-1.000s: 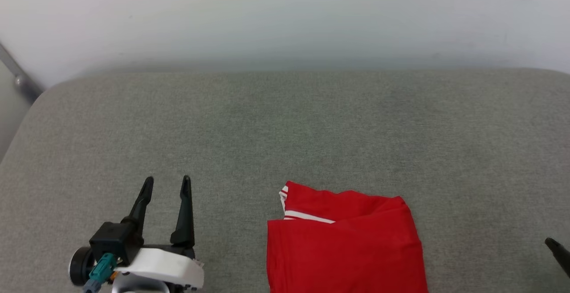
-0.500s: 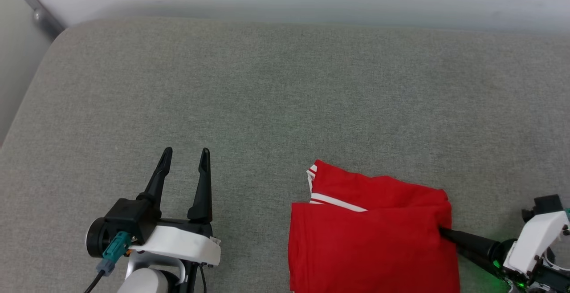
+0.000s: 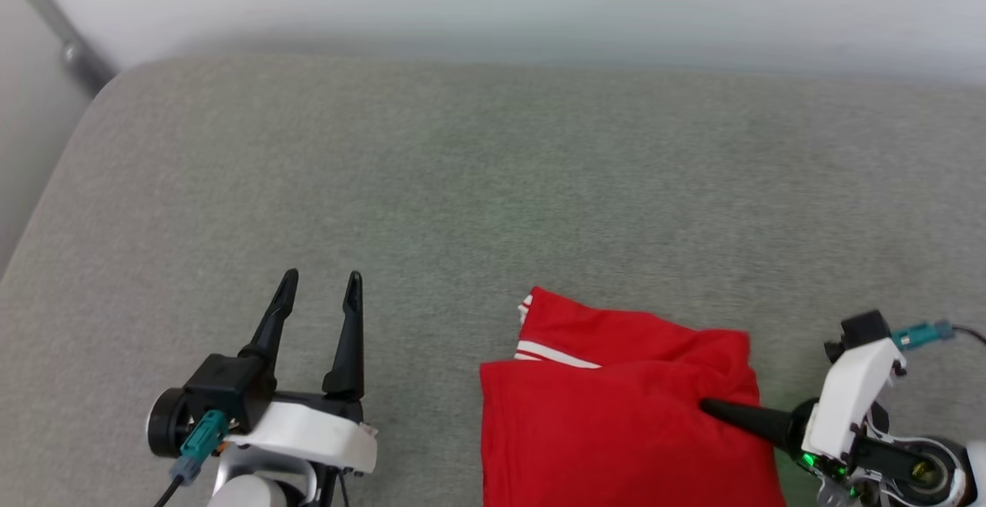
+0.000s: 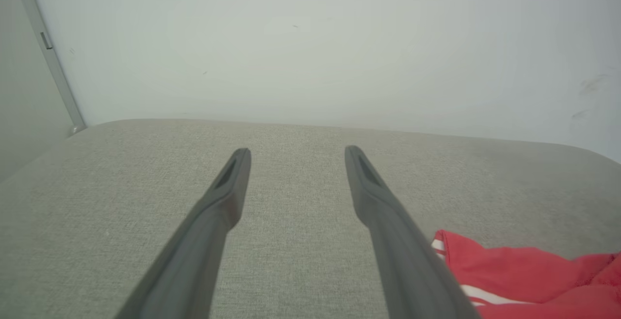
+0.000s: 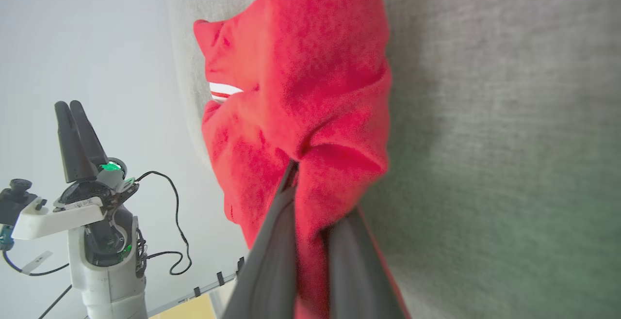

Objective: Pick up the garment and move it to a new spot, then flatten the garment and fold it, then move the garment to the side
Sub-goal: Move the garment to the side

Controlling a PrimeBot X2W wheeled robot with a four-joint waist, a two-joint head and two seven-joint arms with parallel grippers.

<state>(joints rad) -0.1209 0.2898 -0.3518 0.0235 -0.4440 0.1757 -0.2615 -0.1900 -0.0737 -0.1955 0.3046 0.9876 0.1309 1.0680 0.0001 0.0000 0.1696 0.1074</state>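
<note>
Right end effector (image 3: pixel 709 408) clamps the shirt (image 3: pixel 608 430) at its edge; left end effector (image 3: pixel 321 282) is fully open, empty. Right wrist view shows fabric pinched between the fingers (image 5: pixel 269 265).

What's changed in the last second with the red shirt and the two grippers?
The right gripper came in from the right and closed on the right edge of the garment, bunching it. The left gripper stayed open, apart from it; the garment still lies on the grey cushion.
</note>
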